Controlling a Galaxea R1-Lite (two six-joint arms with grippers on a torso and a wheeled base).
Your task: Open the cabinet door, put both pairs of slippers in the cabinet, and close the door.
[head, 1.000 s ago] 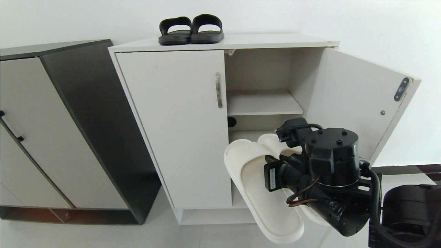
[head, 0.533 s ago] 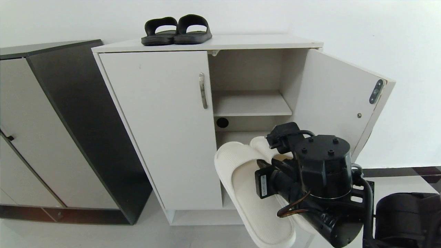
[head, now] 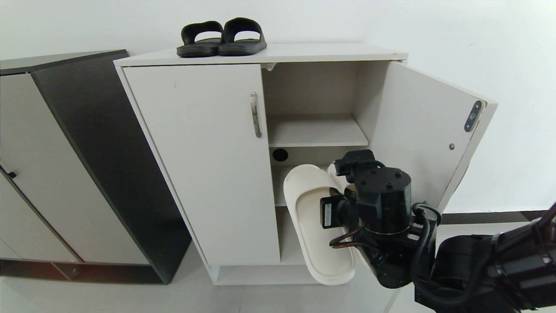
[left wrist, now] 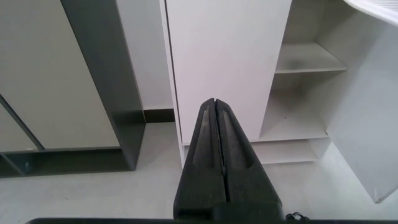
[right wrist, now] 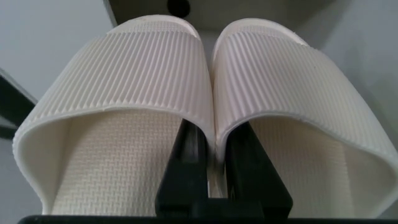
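At the open cabinet, the white slippers, pinched by the jaws of the right gripper, are now moved nearer the opening for insertion, while the left gripper is held with jaws pressed together.

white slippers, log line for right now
white slippers: in right jaws, at open cabinet | black slippers: on cabinet top | left jaws: shut, empty

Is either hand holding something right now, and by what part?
The right hand holds the white slippers together, clamped on their touching inner edges beneath the straps. The left hand is shut and empty.
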